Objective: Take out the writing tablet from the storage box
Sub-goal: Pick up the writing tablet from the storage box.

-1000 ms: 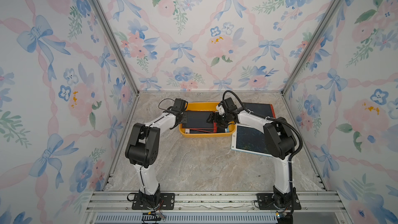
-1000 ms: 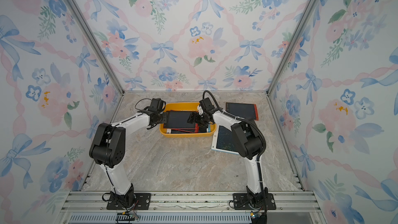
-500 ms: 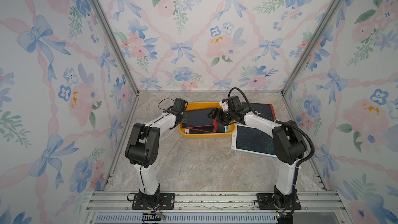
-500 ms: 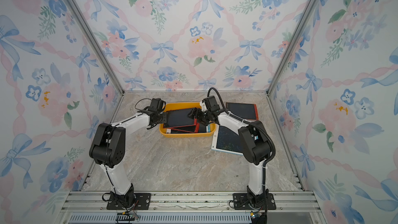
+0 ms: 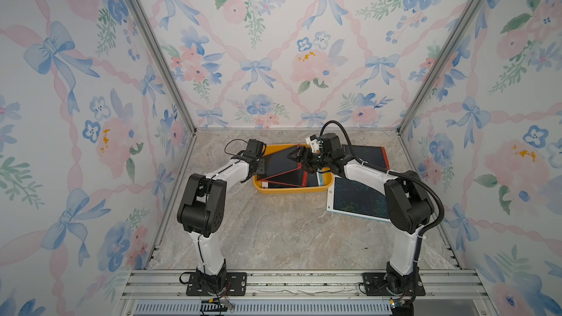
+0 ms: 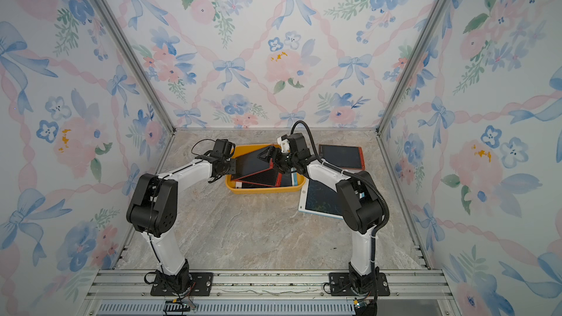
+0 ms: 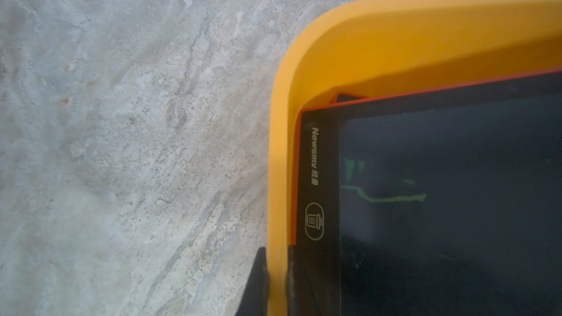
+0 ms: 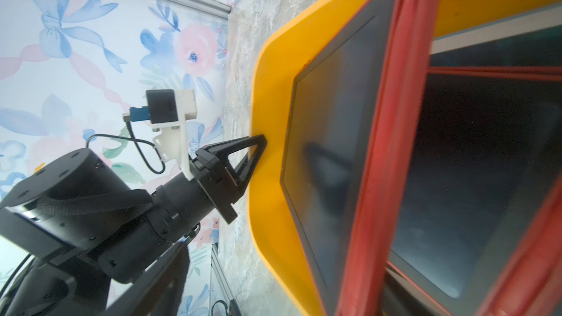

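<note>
Because the white-framed tablet [image 5: 355, 200] lies nearest, on the table [image 5: 273, 238] just beside the near right corner of the storage box [image 5: 289, 190], that spot is ruled out for setting down. Next, the box's left wall is pinched at the rim by the left gripper [image 7: 276, 250], pressed together, so the tub is steadied. Inside, the writing tablet [image 5: 278, 162] is propped up at its right edge, which is straddled by the spread right gripper [image 5: 299, 159]; no clamp is seen. The jaws are best closed there before lifting, lest it slip onto the red tablet [image 5: 289, 179] beneath. Farthest, another red-framed tablet [image 5: 366, 156] is laid just right of the box, narrowing the way out.
</note>
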Available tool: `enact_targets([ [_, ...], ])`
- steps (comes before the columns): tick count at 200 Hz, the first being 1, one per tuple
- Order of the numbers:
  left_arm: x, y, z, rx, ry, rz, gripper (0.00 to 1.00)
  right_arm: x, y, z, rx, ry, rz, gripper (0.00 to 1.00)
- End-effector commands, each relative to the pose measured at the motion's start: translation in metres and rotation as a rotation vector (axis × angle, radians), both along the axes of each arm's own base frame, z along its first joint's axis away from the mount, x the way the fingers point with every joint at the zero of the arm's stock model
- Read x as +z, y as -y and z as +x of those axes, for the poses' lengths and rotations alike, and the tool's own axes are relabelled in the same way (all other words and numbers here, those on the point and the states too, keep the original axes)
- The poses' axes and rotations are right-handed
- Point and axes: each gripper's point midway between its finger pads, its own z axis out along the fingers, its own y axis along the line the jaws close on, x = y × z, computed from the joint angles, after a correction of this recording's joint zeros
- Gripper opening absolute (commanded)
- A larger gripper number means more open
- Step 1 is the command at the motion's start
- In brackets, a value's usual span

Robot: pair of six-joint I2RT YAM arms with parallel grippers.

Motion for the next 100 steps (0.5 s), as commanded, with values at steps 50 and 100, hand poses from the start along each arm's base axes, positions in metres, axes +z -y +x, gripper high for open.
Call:
enact_targets([
  [50,-0.01,0.013,-0.016,-0.07,-0.066,-0.01,0.0,-0.014,-0.004,-0.005,0.013,-0.015,-0.021,0.81],
  [100,-0.008,0.013,-0.016,-0.071,-0.062,-0.01,0.0,-0.038,0.006,-0.002,-0.015,-0.036,-0.13,0.67],
])
